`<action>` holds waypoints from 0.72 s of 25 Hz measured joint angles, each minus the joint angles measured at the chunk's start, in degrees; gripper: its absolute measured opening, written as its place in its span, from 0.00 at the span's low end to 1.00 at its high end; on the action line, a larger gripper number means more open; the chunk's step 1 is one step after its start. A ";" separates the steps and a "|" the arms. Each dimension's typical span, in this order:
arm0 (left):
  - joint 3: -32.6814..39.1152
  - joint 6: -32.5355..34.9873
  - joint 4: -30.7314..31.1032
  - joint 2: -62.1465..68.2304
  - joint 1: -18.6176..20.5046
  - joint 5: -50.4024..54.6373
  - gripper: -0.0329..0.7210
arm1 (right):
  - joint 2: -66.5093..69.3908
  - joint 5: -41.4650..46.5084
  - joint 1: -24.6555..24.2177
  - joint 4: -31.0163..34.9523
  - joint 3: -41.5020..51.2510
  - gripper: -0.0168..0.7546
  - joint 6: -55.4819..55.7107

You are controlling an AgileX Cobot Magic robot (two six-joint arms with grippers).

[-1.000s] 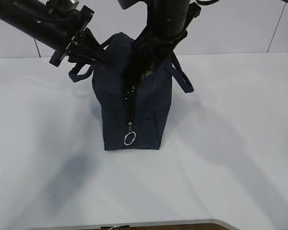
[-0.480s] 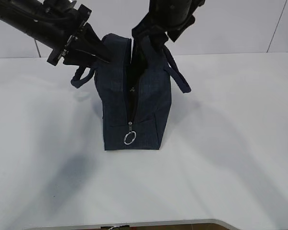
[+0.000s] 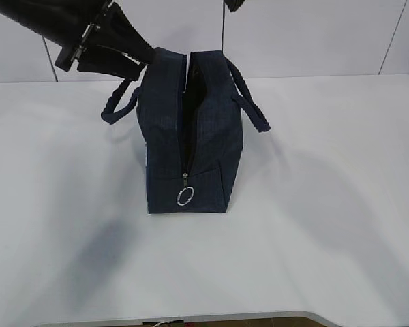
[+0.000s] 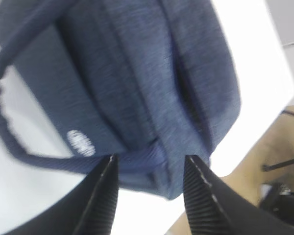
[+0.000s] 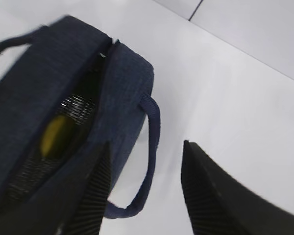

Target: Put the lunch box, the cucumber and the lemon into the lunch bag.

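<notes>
Left end effector sits just up-left of the bag, by its left handle, fingers apart, empty; bag fabric lies just beyond the tips. Bag stands upright on the table, zipper slit open along the top, long axis running toward the camera, ring pull at the near end. Right end effector is above and right of the bag, fingers apart, empty. Lemon lies inside the bag. Lunch box, cucumber: not visible. Left arm is nearer the bag.
</notes>
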 joint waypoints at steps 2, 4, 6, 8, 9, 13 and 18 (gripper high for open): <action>0.00 0.00 1.65 -0.95 0.35 0.08 0.47 | -1.70 0.00 0.00 1.97 0.00 0.52 0.09; 0.00 0.00 4.78 -2.10 0.35 0.22 0.47 | -3.47 0.00 0.00 3.63 0.15 0.52 0.13; 0.00 0.00 8.28 -3.09 0.35 0.48 0.47 | -5.67 0.00 0.00 4.72 1.44 0.52 -0.32; 0.00 0.00 11.73 -4.26 0.45 0.68 0.47 | -7.96 0.05 0.00 5.15 3.89 0.52 -0.95; 0.00 -0.34 13.05 -4.86 0.45 0.80 0.47 | -9.29 0.05 0.00 5.19 5.61 0.52 -1.07; 0.00 -1.38 16.70 -8.42 0.45 1.14 0.45 | -14.75 0.14 0.00 5.19 13.84 0.52 -2.38; 0.00 -1.65 20.05 -13.62 -0.58 1.38 0.44 | -23.16 -5.53 0.00 5.19 27.95 0.51 -3.24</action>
